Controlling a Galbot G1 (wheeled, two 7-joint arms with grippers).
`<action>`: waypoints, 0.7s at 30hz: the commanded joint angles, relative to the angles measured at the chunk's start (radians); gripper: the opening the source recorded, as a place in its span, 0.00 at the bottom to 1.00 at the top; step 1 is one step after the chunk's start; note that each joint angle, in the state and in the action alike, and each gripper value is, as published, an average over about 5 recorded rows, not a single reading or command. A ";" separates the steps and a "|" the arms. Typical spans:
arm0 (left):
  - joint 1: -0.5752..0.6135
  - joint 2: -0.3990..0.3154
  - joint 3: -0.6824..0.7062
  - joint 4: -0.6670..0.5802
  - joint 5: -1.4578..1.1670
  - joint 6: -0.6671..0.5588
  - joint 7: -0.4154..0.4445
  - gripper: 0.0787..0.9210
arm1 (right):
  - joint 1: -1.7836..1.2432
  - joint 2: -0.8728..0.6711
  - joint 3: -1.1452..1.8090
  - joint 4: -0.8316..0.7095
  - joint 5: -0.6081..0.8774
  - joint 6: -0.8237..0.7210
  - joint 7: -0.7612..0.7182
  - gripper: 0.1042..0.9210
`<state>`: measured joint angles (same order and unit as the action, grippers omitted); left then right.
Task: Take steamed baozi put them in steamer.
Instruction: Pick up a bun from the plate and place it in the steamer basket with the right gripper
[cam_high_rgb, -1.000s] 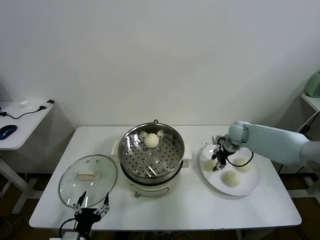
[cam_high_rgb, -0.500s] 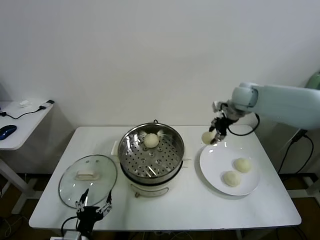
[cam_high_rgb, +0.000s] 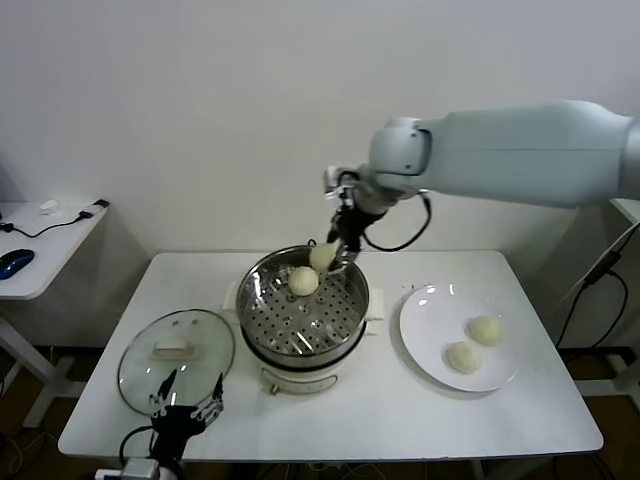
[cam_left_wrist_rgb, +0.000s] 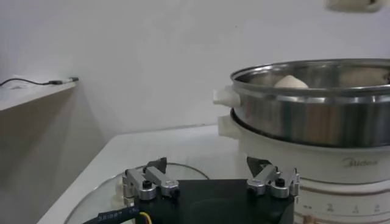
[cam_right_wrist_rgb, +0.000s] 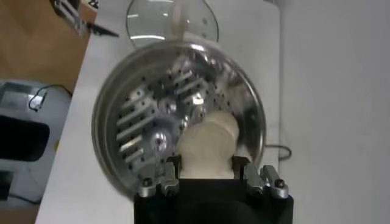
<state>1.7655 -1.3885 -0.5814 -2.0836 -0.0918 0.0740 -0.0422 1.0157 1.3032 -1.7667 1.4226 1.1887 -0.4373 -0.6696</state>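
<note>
Right pincer (cam_high_rgb: 334, 250) gripping baozi (cam_high_rgb: 322, 257) over steamer (cam_high_rgb: 303, 305); white table (cam_high_rgb: 380, 410), white wall (cam_high_rgb: 250, 110).

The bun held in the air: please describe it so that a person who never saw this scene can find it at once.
Find the round shiny stainless-steel steamer in the middle of the white table. Just above its far rim hangs a small pale cream dough bun, gripped by the right claw. Unlike the bun on the perforated tray and the two on the flat white plate, it rests on nothing.

cream-white baozi (cam_high_rgb: 323, 257), perforated shiny steel steamer (cam_high_rgb: 304, 310)
</note>
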 joint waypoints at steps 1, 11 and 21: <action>0.002 0.000 0.000 -0.006 -0.001 0.000 0.000 0.88 | -0.166 0.228 0.029 -0.100 0.090 -0.086 0.147 0.57; 0.008 0.001 0.000 0.009 0.000 -0.010 -0.003 0.88 | -0.327 0.291 0.039 -0.262 0.007 -0.095 0.170 0.57; 0.001 -0.002 0.002 0.018 0.002 -0.008 -0.003 0.88 | -0.373 0.301 0.047 -0.309 -0.040 -0.084 0.163 0.58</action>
<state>1.7664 -1.3890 -0.5792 -2.0666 -0.0909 0.0657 -0.0453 0.7211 1.5605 -1.7289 1.1866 1.1766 -0.5149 -0.5236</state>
